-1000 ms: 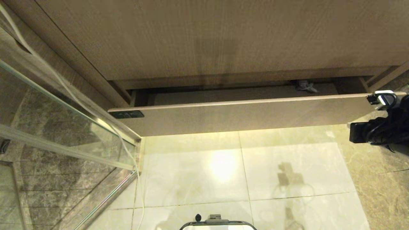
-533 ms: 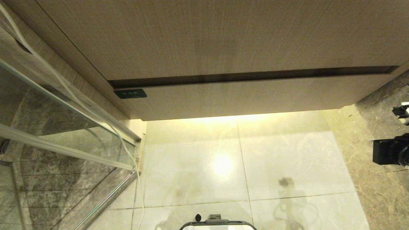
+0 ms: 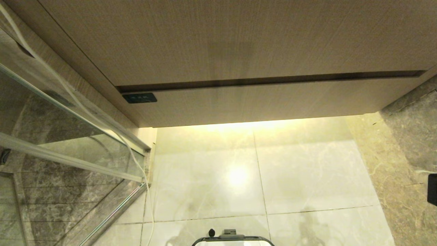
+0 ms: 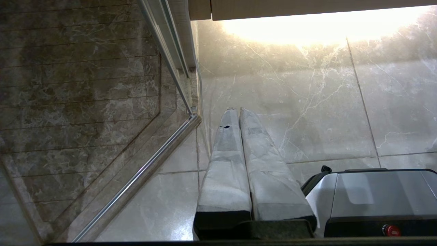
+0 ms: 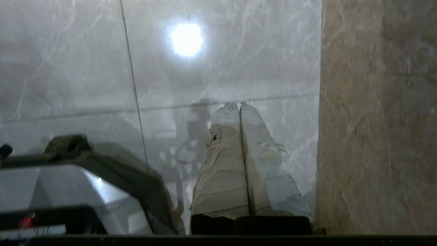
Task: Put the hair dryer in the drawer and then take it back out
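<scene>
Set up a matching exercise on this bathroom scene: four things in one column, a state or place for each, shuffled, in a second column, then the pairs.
Things
1. wide light wood-grain drawer
2. small dark label
3. left gripper
4. glass shower panel

States or places
A. shut, empty, pointing at the pale marble floor
B. closed flush under the taller wood panel
C. at the drawer front's left end
D. left of the cabinet, metal-framed

Pairs: 1-B, 2-C, 3-A, 4-D
</scene>
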Robot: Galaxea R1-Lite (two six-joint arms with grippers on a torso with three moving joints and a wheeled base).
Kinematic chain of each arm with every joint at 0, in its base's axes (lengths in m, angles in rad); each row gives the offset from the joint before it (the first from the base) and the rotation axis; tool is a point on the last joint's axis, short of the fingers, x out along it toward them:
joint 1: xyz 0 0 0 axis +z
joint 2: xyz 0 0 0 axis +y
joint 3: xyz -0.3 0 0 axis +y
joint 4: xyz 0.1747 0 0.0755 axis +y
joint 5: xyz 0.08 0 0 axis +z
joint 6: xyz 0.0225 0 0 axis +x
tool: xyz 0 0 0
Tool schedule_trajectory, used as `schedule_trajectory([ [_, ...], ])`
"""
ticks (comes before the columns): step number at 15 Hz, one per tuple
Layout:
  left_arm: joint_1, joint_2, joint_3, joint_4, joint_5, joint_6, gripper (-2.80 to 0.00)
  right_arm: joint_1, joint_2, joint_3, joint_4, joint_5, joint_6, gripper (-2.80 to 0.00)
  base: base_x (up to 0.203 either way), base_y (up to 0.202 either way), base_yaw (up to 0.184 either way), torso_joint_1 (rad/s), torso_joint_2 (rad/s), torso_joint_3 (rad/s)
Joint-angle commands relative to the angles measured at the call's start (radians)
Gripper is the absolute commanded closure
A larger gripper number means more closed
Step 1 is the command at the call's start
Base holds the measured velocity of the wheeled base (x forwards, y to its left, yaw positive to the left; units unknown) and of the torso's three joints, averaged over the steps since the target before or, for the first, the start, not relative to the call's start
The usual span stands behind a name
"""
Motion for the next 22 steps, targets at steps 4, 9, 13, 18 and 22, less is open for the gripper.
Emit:
schedule_trajectory([
  [4,0.000,0.002,0.000,0.000,0.000,0.000,0.00,0.013,-0.419,0.126,0.216,0.003,0.059,0.00,0.000,0.000,0.000,0.000,0.00,0.000],
  [9,0.000,0.002,0.000,0.000,0.000,0.000,0.00,0.099,-0.716,0.371,0.239,-0.009,0.114,0.00,0.000,0.000,0.000,0.000,0.00,0.000],
  [13,0.000,0.002,0.000,0.000,0.000,0.000,0.00,0.130,-0.878,0.461,0.134,-0.049,-0.013,0.00,0.000,0.000,0.000,0.000,0.00,0.000],
  [18,0.000,0.002,0.000,0.000,0.000,0.000,0.00,0.153,-1.069,0.499,0.064,0.011,-0.044,0.00,0.000,0.000,0.000,0.000,0.00,0.000],
  [22,0.000,0.002,0.000,0.000,0.000,0.000,0.00,0.154,-1.070,0.500,0.065,0.015,0.032,0.00,0.000,0.000,0.000,0.000,0.00,0.000],
])
